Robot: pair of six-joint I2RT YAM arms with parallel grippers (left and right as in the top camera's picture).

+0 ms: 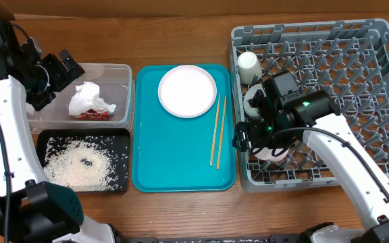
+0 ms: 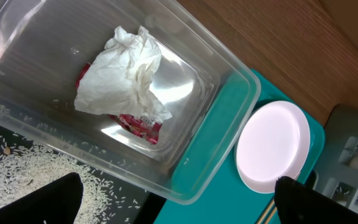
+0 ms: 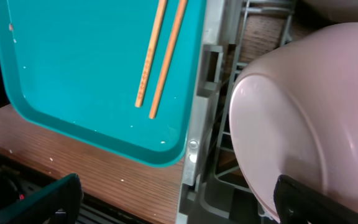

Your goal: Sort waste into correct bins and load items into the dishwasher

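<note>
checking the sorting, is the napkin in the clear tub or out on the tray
In. The crumpled napkin lies inside the clear tub, partly over the red packet.

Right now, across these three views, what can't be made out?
Sauce packet: mostly under the napkin, overhead and left wrist views.
Dishes beneath the right arm, overhead: covered; count unclear.
Pale dish, right wrist: cut off by right edge; bowl or plate unclear.
Rice, overhead: grains too small to separate.
</note>
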